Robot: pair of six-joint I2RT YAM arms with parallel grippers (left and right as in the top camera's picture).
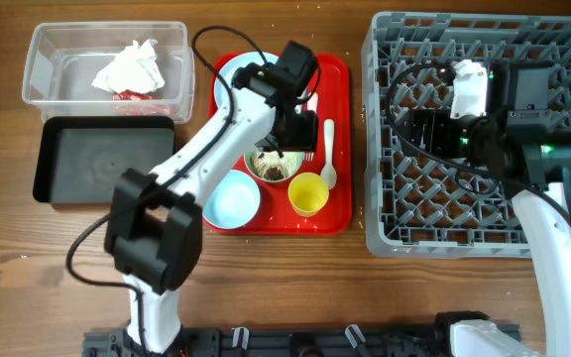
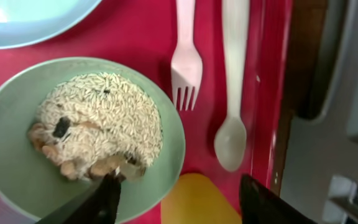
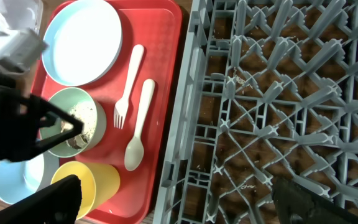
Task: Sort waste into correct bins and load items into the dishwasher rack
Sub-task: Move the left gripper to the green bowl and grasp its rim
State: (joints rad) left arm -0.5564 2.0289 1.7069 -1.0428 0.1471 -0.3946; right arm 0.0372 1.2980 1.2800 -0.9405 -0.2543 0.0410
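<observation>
The pale green bowl holds rice-like crumbs and brownish food scraps on the red tray. My left gripper is open right over it; one finger is above the bowl by the food and the other is outside the rim, beyond the yellow cup. From overhead, the left gripper hovers at the bowl. The white fork and spoon lie beside it. My right gripper is open and empty over the left edge of the grey rack.
The clear tub holds the napkin and the red wrapper. The black tray sits below it. The blue plate, blue bowl and yellow cup stand on the red tray. The rack fills the right side.
</observation>
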